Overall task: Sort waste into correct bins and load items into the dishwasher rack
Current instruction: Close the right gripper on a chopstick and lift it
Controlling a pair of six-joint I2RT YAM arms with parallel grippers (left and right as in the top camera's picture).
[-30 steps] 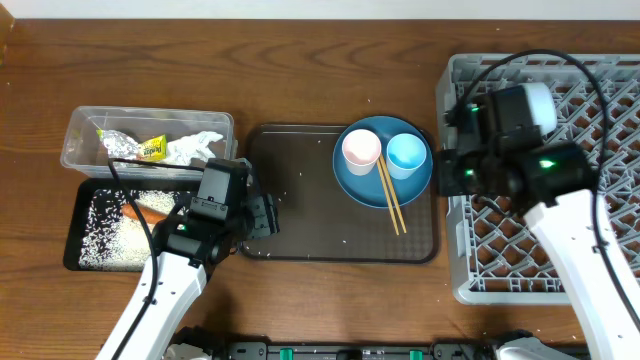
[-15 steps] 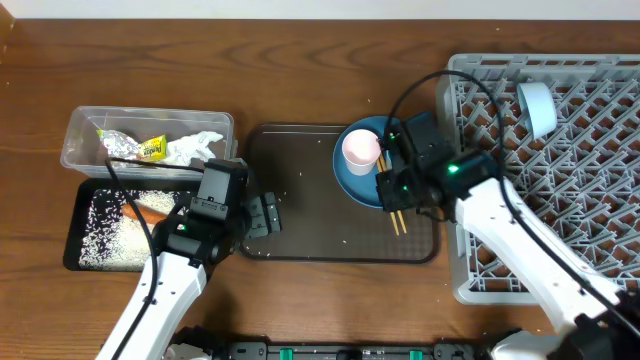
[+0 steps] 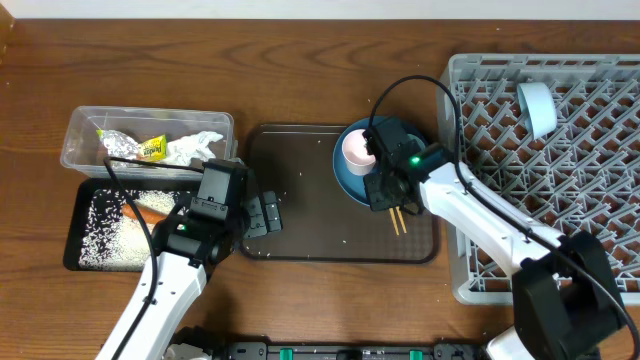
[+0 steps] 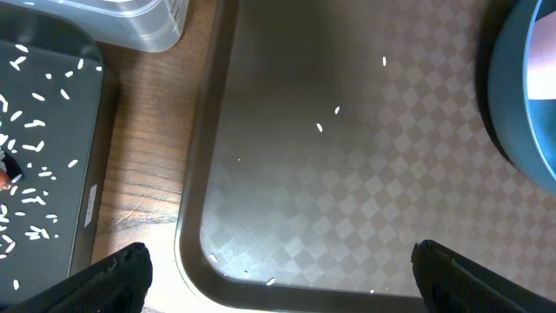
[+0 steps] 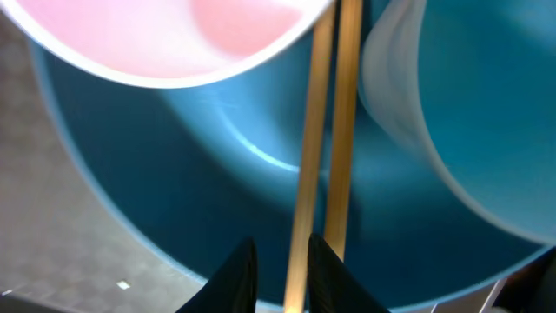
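The blue plate (image 3: 350, 182) lies on the brown serving tray (image 3: 320, 220) and holds the pink cup (image 3: 358, 150). My right gripper (image 3: 385, 188) is low over the plate. In the right wrist view its fingers (image 5: 282, 278) are nearly closed around one of the wooden chopsticks (image 5: 326, 130), between the pink cup (image 5: 174, 35) and the light blue cup (image 5: 469, 113). The white bowl (image 3: 537, 108) lies in the grey rack (image 3: 600, 200). My left gripper (image 3: 262, 213) is open and empty over the tray's left edge (image 4: 195, 217).
The clear tub (image 3: 80, 125) holds foil with a yellow-green wrapper (image 3: 125, 147) and tissue (image 3: 195, 145). The black tray (image 3: 75, 230) holds rice (image 3: 110, 225) and a carrot (image 3: 150, 212). A few rice grains (image 4: 334, 113) lie on the brown tray.
My right arm left the bowl in the rack, swung left and came down onto the chopsticks on the plate, now covering the light blue cup from above. The left arm stayed put.
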